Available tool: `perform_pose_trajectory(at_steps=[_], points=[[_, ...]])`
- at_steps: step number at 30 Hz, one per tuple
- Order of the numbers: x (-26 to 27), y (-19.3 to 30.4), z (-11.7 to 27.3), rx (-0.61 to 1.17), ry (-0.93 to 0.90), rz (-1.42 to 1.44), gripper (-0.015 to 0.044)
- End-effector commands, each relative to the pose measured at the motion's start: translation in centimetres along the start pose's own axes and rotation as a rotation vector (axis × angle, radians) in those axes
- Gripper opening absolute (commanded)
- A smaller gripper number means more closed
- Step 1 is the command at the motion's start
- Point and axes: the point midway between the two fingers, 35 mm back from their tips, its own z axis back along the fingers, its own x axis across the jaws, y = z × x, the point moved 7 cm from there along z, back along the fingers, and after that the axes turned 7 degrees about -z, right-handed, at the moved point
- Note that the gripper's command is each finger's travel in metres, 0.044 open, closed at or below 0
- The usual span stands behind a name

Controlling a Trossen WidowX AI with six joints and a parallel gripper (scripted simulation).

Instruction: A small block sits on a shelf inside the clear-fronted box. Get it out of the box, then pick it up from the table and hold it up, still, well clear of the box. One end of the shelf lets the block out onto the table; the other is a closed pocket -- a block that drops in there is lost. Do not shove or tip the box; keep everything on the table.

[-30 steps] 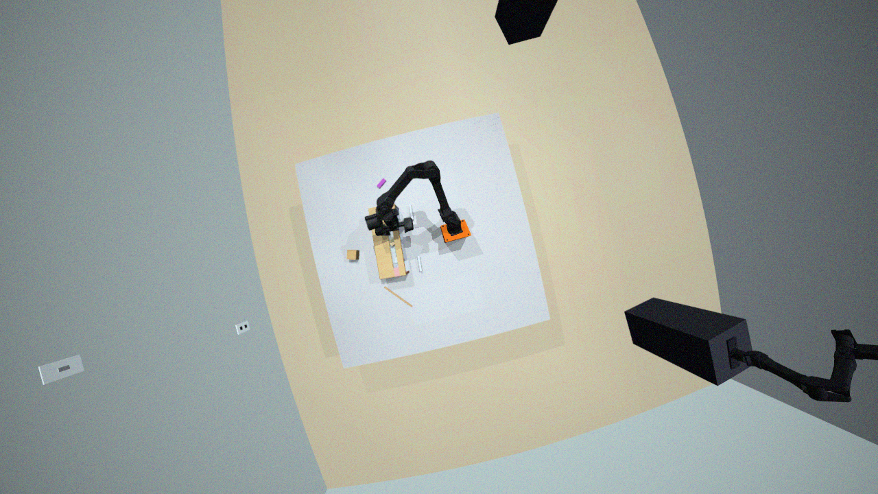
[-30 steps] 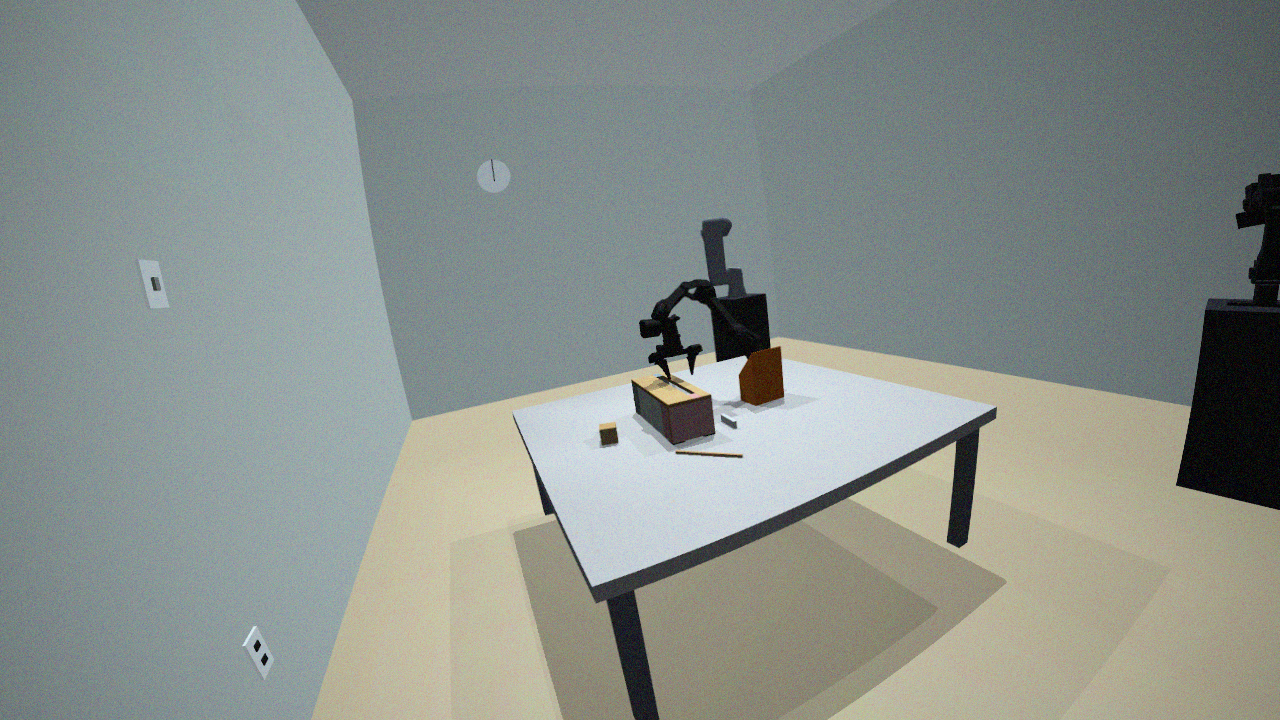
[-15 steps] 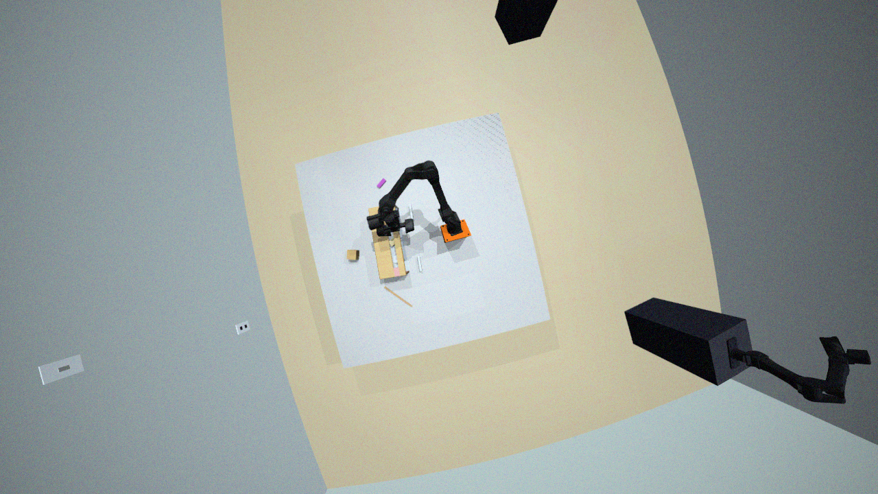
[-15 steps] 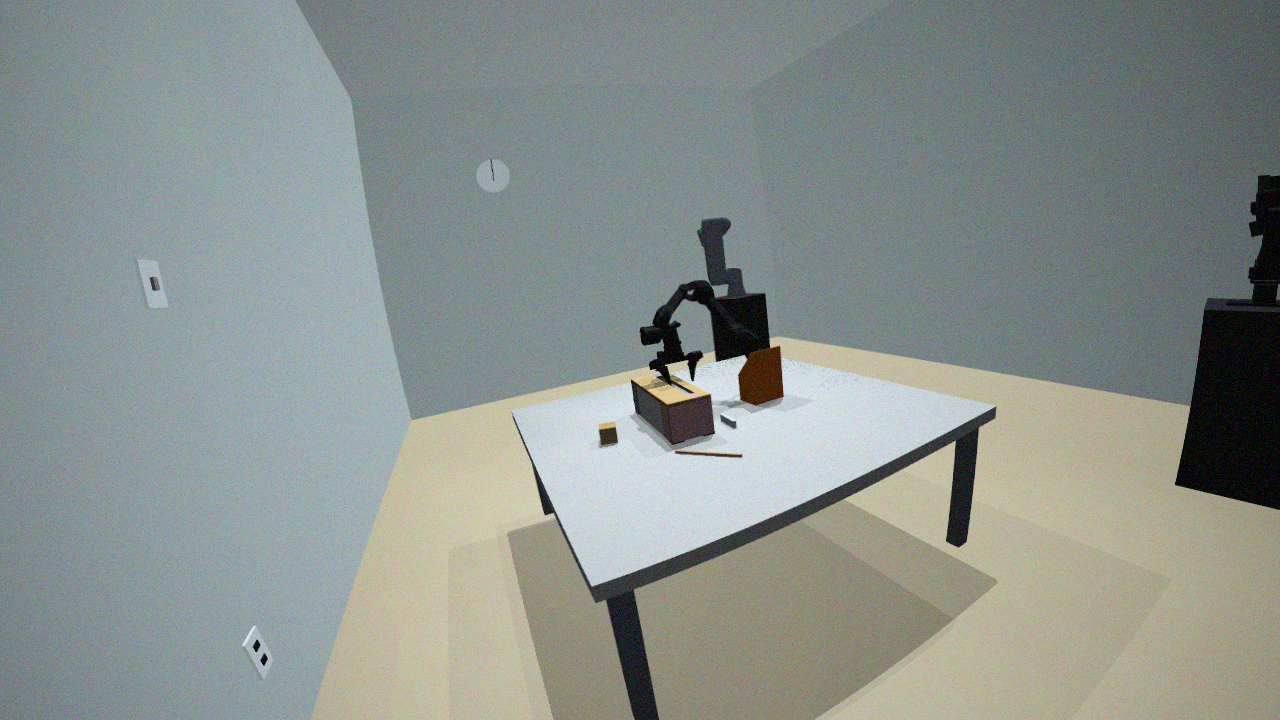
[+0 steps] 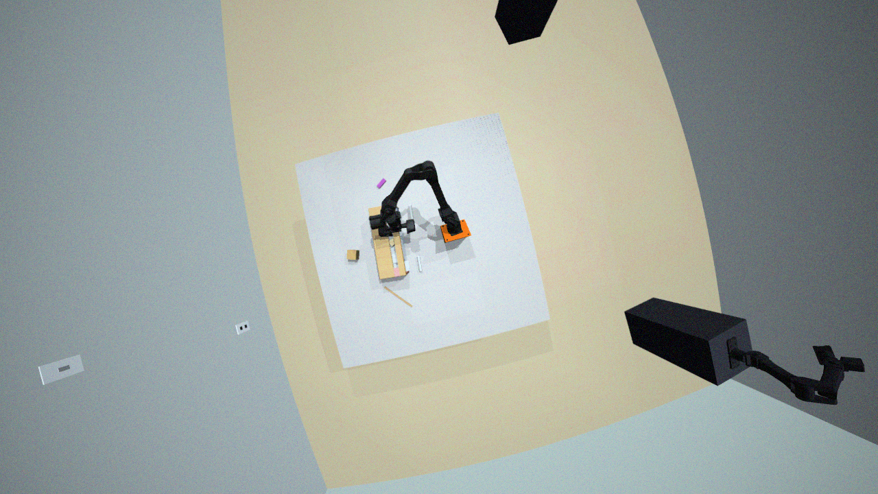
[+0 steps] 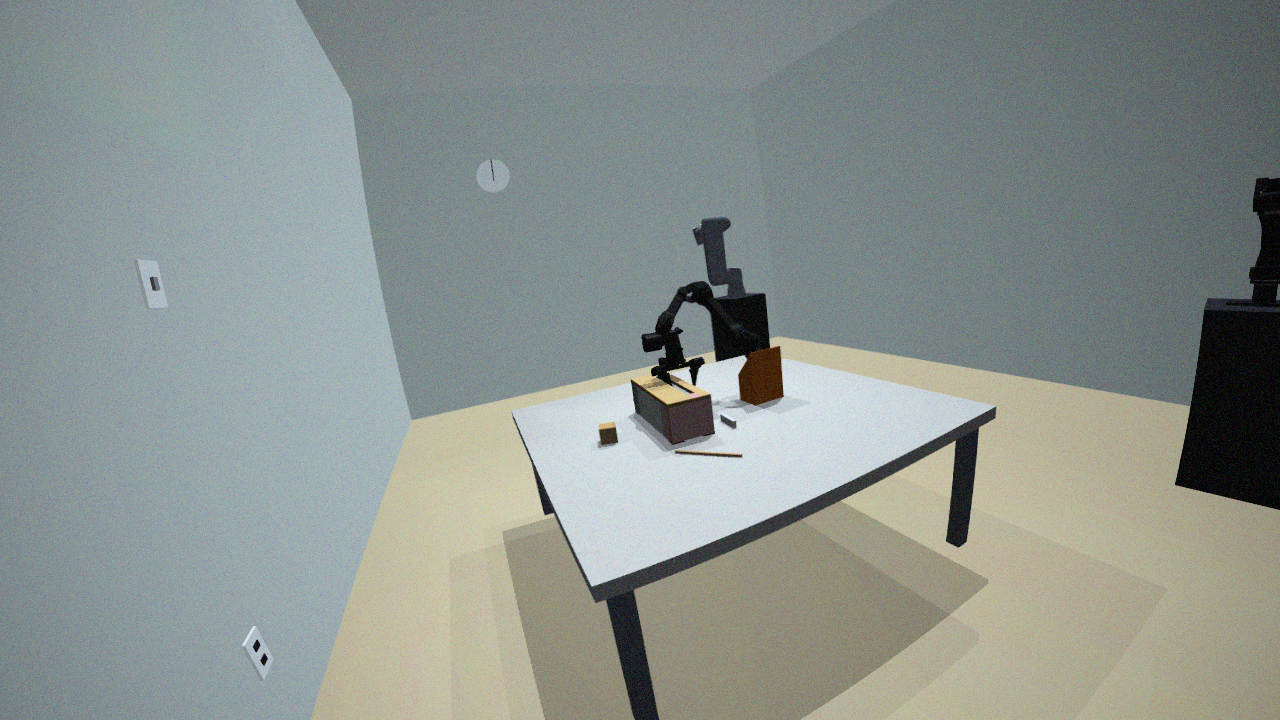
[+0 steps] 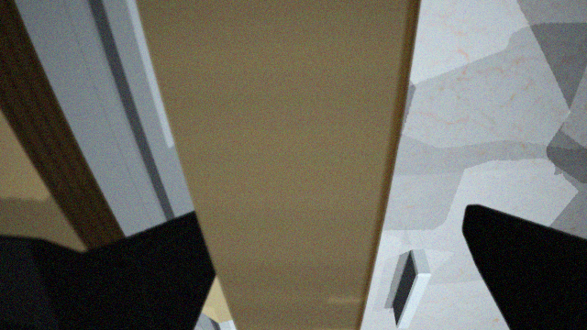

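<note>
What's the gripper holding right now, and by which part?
Nothing. The gripper is open and empty, fingers spread above the box top.

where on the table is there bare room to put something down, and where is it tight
Bare stretches: the table's wide half beyond the orange base, and the near part past the thin stick. Crowded: around the box, with the open gripper above, the small cube and white bar flanking.

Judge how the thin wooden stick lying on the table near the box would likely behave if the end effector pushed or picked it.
The stick is long, thin and lies flat on the table, so a side push would probably pivot or roll it. It looks straight, likely stiff and light. Lying so low, it may be awkward for the open end effector to pinch.
</note>
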Motion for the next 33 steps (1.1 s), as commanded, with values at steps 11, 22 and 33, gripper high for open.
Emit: perform_pose_trajectory(at_steps=[11,22,33], points=[[-0.3,1.1,-0.9,-0.001,0.004,0.005,0.0400],[-0.6,2.2,-1.4,0.000,0.005,0.005,0.0400],[-0.6,1.8,-1.2,0.000,0.005,0.005,0.0400]])
